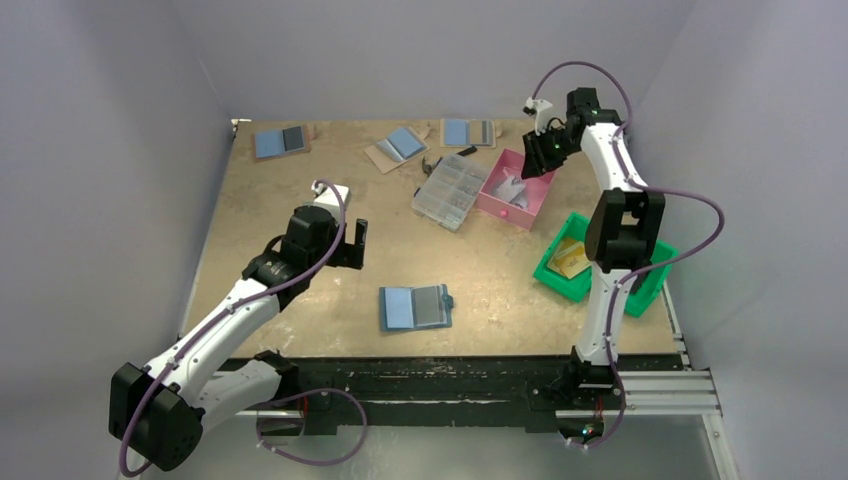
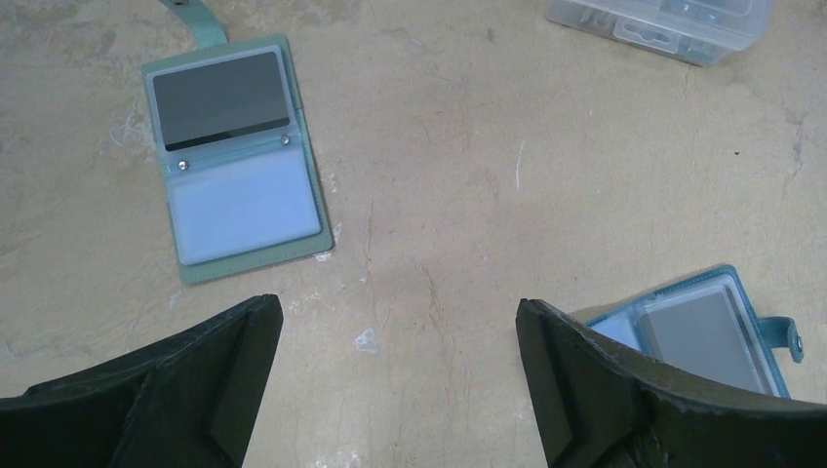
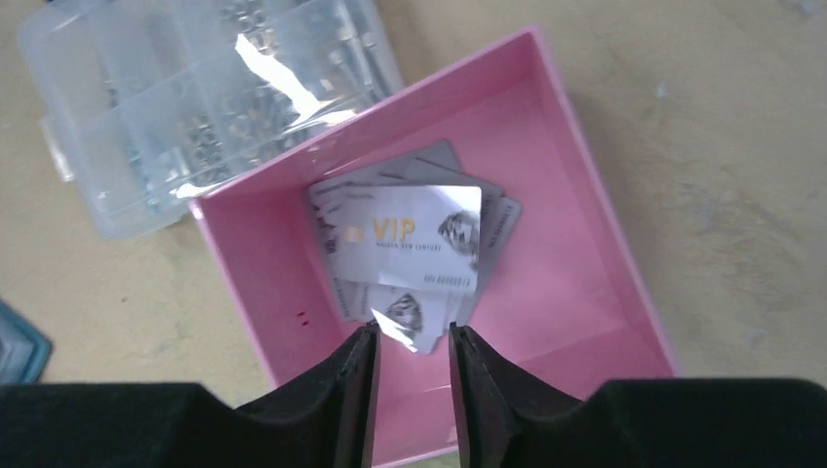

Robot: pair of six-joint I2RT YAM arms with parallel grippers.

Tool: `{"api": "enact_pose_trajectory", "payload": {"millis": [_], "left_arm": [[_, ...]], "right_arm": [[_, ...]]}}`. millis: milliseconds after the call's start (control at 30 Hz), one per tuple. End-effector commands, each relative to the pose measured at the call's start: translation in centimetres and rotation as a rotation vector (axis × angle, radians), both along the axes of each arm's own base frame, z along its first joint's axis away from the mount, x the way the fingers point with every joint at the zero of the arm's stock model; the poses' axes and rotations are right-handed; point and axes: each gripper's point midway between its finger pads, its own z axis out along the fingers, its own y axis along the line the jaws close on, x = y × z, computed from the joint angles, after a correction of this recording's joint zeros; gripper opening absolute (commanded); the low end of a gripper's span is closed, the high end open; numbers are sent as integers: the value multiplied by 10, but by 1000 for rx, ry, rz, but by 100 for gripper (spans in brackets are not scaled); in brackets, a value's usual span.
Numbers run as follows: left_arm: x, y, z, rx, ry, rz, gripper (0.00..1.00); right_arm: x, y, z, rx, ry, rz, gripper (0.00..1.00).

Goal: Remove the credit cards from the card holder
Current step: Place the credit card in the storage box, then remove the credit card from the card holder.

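Open holder (image 1: 416, 307) lies long axis left-right, toward the near right of the spread left gripper (image 1: 354, 242) — the closer arm; right gripper (image 3: 413, 336), narrowed over cards (image 3: 405, 234) in the pink tray (image 3: 595, 185) — grip unclear

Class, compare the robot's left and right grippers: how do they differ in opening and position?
The left gripper is wide open, while the right gripper shows only a narrow gap. The left gripper hangs over the table; the right gripper hangs over a pink box of credit cards. Both have dark fingers.
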Motion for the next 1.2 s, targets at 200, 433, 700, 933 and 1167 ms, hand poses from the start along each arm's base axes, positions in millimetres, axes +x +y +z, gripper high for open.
{"api": "enact_pose_trajectory", "payload": {"millis": [200,433,700,933,1167], "left_arm": [[6,0,17,-22,-54,2,98],[5,-6,19,-47,-52,-19,98],[2,-19,22,-119,-40,-66,98],[-12,-56,27,-352,10,-151,98],[-36,-96,36,-669,80,-238,97]], "right_arm": [[20,-42,67,-170,-197,-128,54],[-17,-24,105,-92,-279,-72,58],[-86,15,134,84,-370,70,64],[-147,40,143,193,-476,204,81],[-201,72,138,401,-464,372,99]]}}
